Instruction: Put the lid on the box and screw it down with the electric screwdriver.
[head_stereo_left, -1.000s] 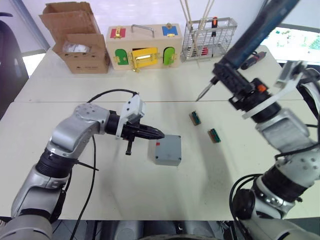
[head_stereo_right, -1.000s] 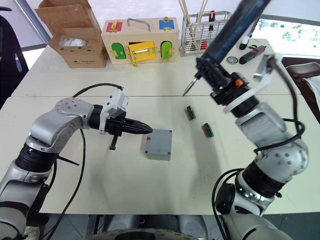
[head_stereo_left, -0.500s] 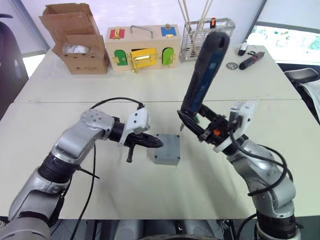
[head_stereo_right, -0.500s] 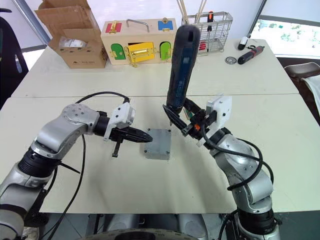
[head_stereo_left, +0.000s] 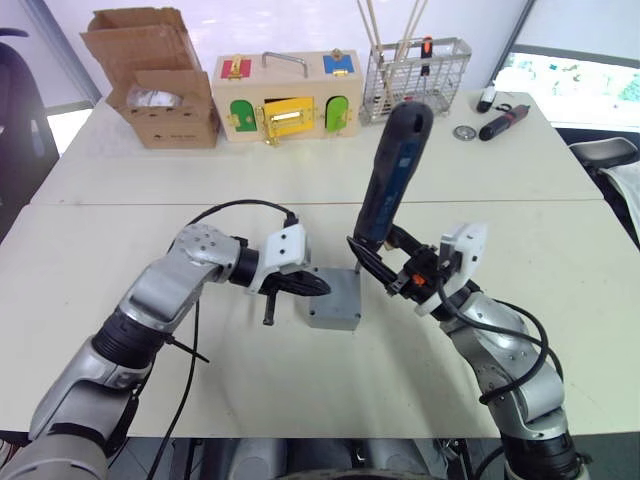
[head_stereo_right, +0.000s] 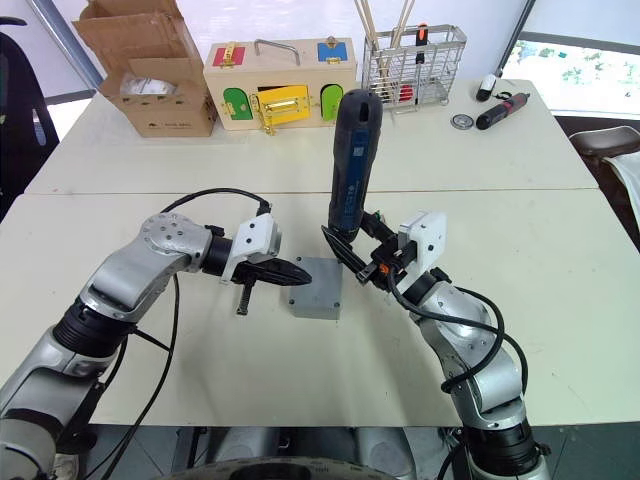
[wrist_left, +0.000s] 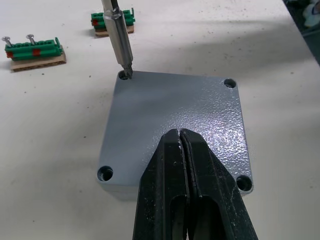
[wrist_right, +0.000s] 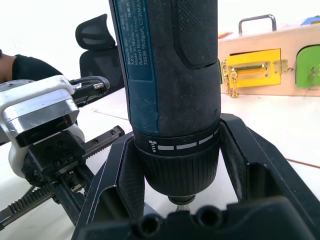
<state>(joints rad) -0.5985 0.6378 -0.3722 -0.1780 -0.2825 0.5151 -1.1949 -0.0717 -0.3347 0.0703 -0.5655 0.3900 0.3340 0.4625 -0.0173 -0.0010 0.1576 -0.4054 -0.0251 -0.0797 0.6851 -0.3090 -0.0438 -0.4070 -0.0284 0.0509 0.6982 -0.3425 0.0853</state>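
Observation:
The grey box sits mid-table with the lid lying flat on top, corner holes showing. My left gripper is shut, and its tips reach over the lid's left part; I cannot tell whether they touch it. My right gripper is shut on the electric screwdriver, a black and dark-blue tool held nearly upright. Its bit stands in one corner hole of the lid, on the side away from my left gripper.
Two green screw holders lie on the table beyond the box. Along the far edge stand a cardboard box, a wooden latch box and a wire basket. A small dark tool lies far right.
My right arm has swung down and in from the right, bringing the screwdriver upright with its bit onto the lid's corner. My left gripper has come down lower over the lid.

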